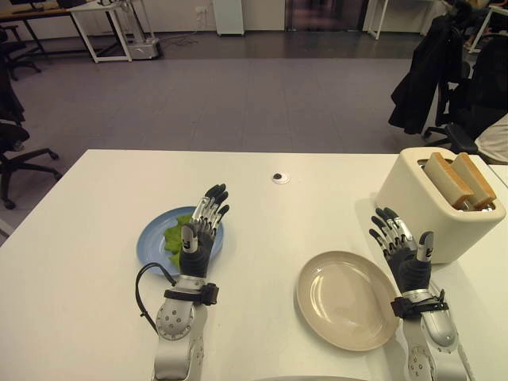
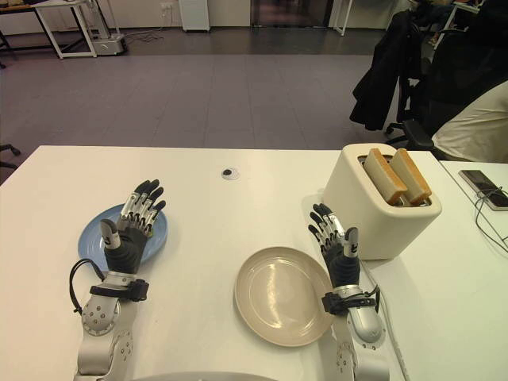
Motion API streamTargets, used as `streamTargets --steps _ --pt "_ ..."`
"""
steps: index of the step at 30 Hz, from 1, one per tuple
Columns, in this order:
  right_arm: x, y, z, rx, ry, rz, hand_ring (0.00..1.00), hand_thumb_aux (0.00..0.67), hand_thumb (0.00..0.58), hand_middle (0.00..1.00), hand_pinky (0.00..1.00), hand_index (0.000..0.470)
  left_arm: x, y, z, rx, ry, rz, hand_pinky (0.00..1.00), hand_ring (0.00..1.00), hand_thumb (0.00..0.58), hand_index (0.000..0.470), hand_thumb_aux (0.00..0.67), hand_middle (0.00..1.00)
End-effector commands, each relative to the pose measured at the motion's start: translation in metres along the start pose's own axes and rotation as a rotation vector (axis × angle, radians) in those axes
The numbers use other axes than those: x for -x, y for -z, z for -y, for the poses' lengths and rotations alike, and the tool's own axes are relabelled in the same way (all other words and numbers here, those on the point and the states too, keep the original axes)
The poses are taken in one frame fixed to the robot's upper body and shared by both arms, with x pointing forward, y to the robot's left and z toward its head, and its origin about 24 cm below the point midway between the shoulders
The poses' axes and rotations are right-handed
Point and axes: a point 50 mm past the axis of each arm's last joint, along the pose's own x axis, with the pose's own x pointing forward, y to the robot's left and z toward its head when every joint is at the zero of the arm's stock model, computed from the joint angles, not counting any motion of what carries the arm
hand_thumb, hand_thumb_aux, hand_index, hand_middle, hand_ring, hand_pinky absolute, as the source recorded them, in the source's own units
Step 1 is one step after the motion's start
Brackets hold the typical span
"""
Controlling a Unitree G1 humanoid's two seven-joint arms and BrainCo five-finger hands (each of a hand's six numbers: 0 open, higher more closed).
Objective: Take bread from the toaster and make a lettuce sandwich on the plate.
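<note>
Grey floor (image 1: pixel 238 95) behind, a white-legged desk (image 1: pixel 48 11) far left, black office chairs (image 1: pixel 20 155) either side.

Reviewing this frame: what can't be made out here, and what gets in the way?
Lettuce on the blue plate: largely covered by the left hand, in both eye views.
Bread: lower parts sunk inside the toaster.
Small round object mid-table: too small to identify.
Pale rim: cut off by the bottom edge.
</note>
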Motion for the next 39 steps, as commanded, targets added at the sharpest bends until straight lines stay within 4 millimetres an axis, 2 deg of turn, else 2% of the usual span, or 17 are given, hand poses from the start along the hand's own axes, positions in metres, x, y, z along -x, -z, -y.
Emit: streamTargets --steps 1,18,21,25,27,32,34,36,39 --pt "0.000 -0.002 0.001 0.012 0.001 0.003 0.00 0.000 0.000 0.00 0.00 0.000 0.001 0.000 -0.001 0.003 -0.005 -0.010 0.00 0.00 0.000 0.000 0.000 0.00" --pt "-0.003 -0.004 0.003 0.022 0.002 0.012 0.00 0.000 0.000 0.00 0.00 0.000 -0.001 0.000 0.000 0.003 -0.002 -0.008 0.00 0.00 0.000 0.000 0.000 0.00" --pt "-0.007 -0.018 0.004 0.062 -0.003 0.060 0.00 0.000 0.000 0.00 0.00 0.000 -0.002 0.000 0.001 0.003 -0.001 -0.007 0.00 0.00 0.000 0.000 0.000 0.00" --pt "-0.020 -0.058 0.012 0.237 -0.019 0.177 0.00 0.000 0.000 0.00 0.00 0.000 -0.001 0.000 0.001 0.004 -0.006 -0.006 0.00 0.00 0.000 0.000 0.000 0.00" --pt "-0.027 -0.078 0.023 0.336 0.003 0.213 0.00 0.000 0.000 0.00 0.00 0.000 0.000 0.000 0.001 0.005 -0.008 -0.005 0.00 0.00 0.000 0.000 0.000 0.00" --pt "-0.042 -0.131 0.071 0.669 0.150 0.244 0.00 0.000 0.000 0.00 0.00 0.000 0.001 -0.001 0.002 0.008 -0.017 -0.003 0.00 0.00 0.000 0.000 0.000 0.00" --pt "-0.045 -0.137 0.092 0.789 0.197 0.194 0.00 0.000 0.000 0.00 0.00 0.000 0.002 -0.001 0.003 0.009 -0.022 -0.003 0.00 0.00 0.000 0.000 0.000 0.00" --pt "-0.046 -0.134 0.113 0.897 0.233 0.112 0.00 0.000 0.000 0.00 0.00 0.000 0.002 -0.001 0.003 0.011 -0.025 -0.002 0.00 0.00 0.000 0.000 0.000 0.00" --pt "-0.044 -0.126 0.131 1.012 0.258 0.034 0.00 0.000 0.000 0.00 0.00 0.000 0.003 -0.002 0.004 0.012 -0.028 -0.002 0.00 0.00 0.000 0.000 0.000 0.00"
